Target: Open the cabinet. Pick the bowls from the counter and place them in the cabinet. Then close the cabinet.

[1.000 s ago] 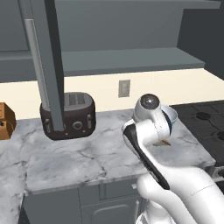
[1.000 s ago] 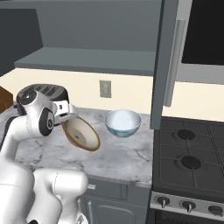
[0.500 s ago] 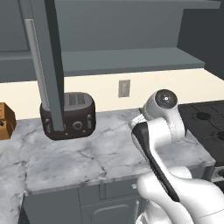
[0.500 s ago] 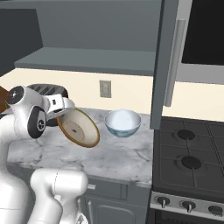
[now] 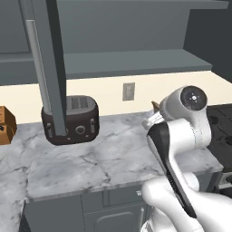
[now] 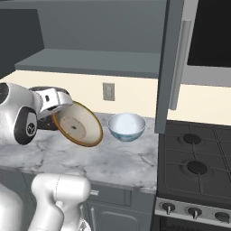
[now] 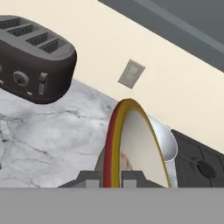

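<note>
Left base view
arm: rises from the lower right, its white hand raised over the right part of the counter (image 5: 104,154).
cream bowl: a small tan sliver (image 5: 155,106) peeks out just left of the hand; I take it for the bowl's rim, but too little shows to be sure.
cabinet: the left door (image 5: 50,63) stands open toward the camera, edge-on, its silver bar handle (image 5: 37,72) upright; the grey shelf (image 5: 113,61) lies bare behind it.
toaster: dark, on the counter (image 5: 72,118), partly behind the open door.
wall outlet: on the cream backsplash (image 5: 128,91), right of the toaster.
wooden box: brown, at the far left edge (image 5: 5,125).

Right base view
gripper: at the left (image 6: 61,108), clamped on the rim of the cream bowl (image 6: 77,124).
cream bowl: held off the counter (image 6: 122,158), tipped nearly on edge, its inside facing the camera.
white bowl: upright on the counter (image 6: 127,127), just right of the held bowl and apart from it.
cabinet: the right door (image 6: 173,63) hangs open, handle (image 6: 182,58) vertical; shelf (image 6: 94,61) above the bowls.
stove: black burners to the right of the counter (image 6: 194,149).

Hand view
fingers: closed tight on the red-and-yellow rim (image 7: 114,144), one fingertip (image 7: 90,181) on each face.
white bowl: partly hidden behind the held bowl (image 7: 168,142).
toaster: upper left (image 7: 33,59), on the marble.
</note>
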